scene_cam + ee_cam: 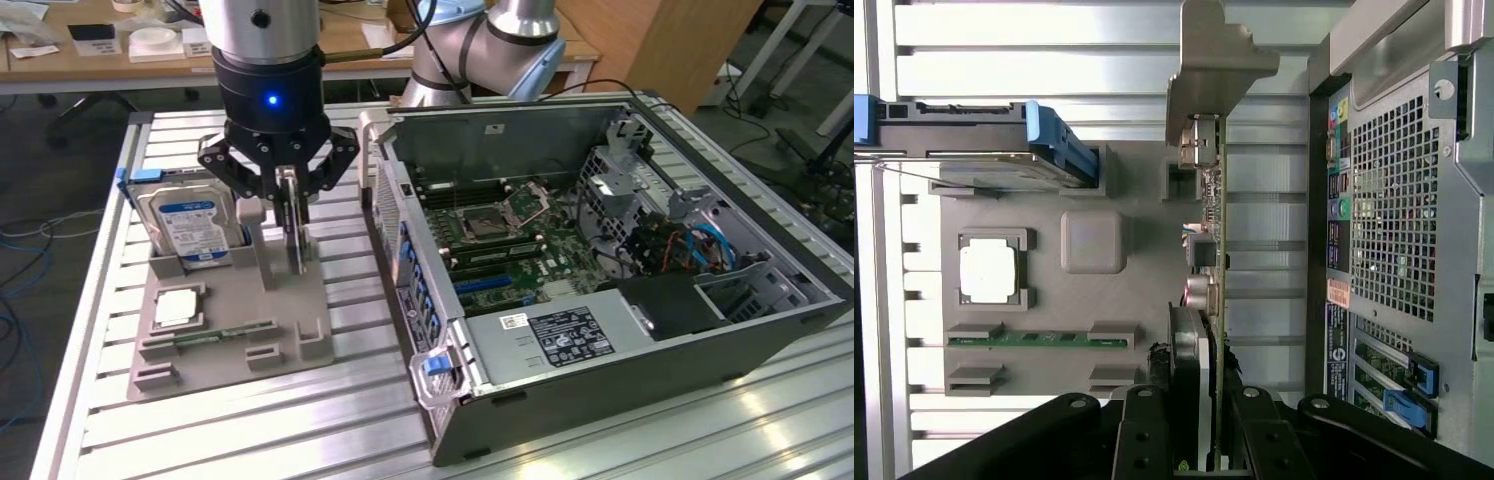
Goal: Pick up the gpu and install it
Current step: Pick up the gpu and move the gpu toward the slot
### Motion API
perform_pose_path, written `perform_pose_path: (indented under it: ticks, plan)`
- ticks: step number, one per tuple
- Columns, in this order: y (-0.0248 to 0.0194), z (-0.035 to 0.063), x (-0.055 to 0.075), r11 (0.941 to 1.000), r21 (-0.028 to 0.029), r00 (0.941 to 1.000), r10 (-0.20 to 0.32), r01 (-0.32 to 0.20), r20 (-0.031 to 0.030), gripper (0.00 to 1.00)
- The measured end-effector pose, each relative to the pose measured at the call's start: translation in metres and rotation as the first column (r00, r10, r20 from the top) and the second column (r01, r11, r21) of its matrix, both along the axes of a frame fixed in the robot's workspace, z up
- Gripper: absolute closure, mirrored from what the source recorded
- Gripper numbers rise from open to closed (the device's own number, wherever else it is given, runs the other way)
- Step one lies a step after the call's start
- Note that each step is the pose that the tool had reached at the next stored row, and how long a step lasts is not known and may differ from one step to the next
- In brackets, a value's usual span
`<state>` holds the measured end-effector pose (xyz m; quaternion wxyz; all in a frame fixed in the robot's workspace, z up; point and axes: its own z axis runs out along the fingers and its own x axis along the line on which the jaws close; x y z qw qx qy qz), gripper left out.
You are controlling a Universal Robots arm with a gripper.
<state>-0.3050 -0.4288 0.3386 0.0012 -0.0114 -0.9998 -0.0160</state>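
My tool grasps the gpu at the holder's edge nearest the computer case; a thin grip may let it tilt and jam.

**Hidden and cropped parts**
One end of the gpu was covered by the fingers of the gripper clamped on it. The drive and the case were cut by the wrist view's edges. The arm was cropped in the exterior view; the label print was too small to be read.
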Motion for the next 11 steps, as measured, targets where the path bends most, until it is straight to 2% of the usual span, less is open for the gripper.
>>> perform_pose_path:
  ticks: [9,11]
  plan:
    - [0.0,0.0,0.0,1.0,0.0001,1.0,0.0,0.0,0.0001,0.72]
    - [-0.0001,0.0027,0.0,1.0,0.0001,1.0,0.0,0.0,-0.0001,0.72]
